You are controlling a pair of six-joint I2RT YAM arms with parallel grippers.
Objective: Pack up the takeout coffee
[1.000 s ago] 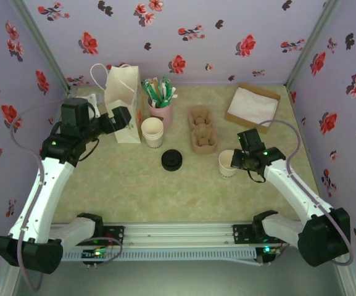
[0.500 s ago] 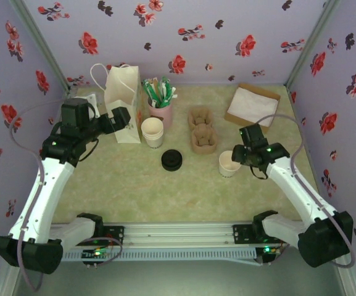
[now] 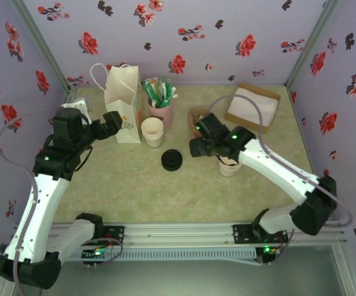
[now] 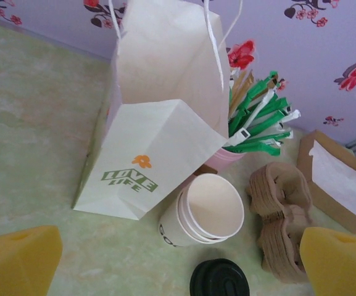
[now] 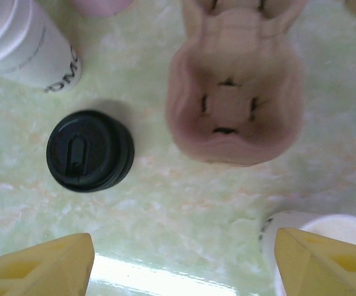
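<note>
1. The small cream-white paper coffee cup [image 3: 229, 168] stands open on the pale green worktop [image 3: 128, 191], beside the brown pulp carrier [image 5: 233, 111], under the right forearm;
2. the right hand [image 5: 184, 243] hovers apart and empty near the round black plastic lid [image 5: 90, 150]; the left hand [image 4: 181, 253] is spread, empty too;
3. risk, I judge: a low forearm sweep could tip the cup; an off-centre pinch could skid the lid.

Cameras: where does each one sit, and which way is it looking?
Top external: above and behind the arms, looking down on the table; shows left gripper and right gripper.
Left wrist: on the left arm, facing the paper bag and stacked cups; yellow fingers at the bottom corners.
Right wrist: on the right arm, looking down at the pulp carrier; yellow fingertips at the bottom corners.
Shared: all see the black lid.
</note>
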